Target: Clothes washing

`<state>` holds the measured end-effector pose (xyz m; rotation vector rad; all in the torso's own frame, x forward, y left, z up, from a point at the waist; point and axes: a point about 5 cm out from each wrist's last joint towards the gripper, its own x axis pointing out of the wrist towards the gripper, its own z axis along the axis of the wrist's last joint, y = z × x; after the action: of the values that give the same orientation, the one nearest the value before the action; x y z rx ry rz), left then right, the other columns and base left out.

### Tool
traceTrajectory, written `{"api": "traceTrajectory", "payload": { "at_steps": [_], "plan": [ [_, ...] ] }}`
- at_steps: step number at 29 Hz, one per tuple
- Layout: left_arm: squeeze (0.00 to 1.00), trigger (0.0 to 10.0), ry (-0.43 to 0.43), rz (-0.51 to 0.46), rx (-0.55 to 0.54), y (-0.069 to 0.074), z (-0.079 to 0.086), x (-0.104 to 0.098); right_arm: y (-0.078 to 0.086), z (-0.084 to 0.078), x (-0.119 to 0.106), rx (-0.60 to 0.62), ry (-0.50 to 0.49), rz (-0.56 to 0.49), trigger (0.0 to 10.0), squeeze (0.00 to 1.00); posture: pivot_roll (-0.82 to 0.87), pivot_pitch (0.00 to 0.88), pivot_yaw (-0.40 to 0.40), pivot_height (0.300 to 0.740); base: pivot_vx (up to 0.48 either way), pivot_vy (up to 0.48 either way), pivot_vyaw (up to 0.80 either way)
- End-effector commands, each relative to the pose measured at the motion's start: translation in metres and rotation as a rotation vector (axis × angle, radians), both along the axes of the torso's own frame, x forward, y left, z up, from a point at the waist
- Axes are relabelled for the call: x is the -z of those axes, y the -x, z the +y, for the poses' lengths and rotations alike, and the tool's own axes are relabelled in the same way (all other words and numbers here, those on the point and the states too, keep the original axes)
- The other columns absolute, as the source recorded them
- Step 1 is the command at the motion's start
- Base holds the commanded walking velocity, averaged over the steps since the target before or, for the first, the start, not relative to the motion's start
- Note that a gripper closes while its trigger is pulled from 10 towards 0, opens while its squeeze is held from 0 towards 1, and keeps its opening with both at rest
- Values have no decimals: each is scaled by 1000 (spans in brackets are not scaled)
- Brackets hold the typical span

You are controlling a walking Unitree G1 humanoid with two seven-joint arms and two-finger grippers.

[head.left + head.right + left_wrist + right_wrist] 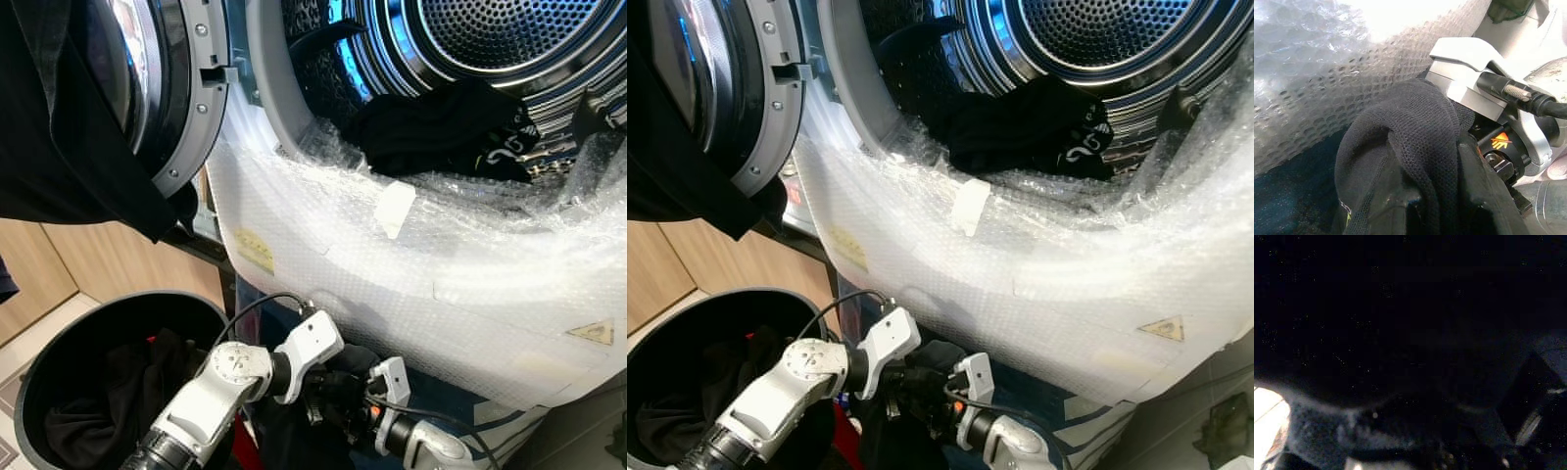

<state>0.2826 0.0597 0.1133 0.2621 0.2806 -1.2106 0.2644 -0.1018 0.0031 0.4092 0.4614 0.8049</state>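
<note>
A black mesh garment (1410, 147) is bunched low in front of the washing machine, where both my arms meet. My left gripper (325, 385) is buried in it, and the cloth folds tightly over its tips in the left wrist view. My right gripper (345, 399) points into the same bundle from the other side, its silver wrist (1484, 83) close against the cloth. The right wrist view is almost black. More black clothes (441, 127) lie at the mouth of the steel drum (490, 29). A round black basket (27, 387) at lower left holds dark clothes.
The washer's front is wrapped in bubble wrap (411, 284). Its door (181, 88) stands open at the left, with a black cloth (69, 147) draped over it. Wooden cabinet fronts (108, 259) stand behind the basket.
</note>
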Motion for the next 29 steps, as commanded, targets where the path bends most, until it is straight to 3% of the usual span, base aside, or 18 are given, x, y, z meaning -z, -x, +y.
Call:
{"api": "traceTrajectory", "payload": {
  "at_steps": [1, 29],
  "plan": [
    [0, 0, 28, -37, 29, -2, -5, -11, -3, -2, -1, 19, -1, -1, 0, 0, 23, 0, -59, 740, 0, 0, 0],
    [0, 0, 13, -64, 23, 0, 0, -13, -4, -1, 1, 51, -17, 5, 0, 0, 41, 0, -50, 740, 0, 0, 0]
  ]
}}
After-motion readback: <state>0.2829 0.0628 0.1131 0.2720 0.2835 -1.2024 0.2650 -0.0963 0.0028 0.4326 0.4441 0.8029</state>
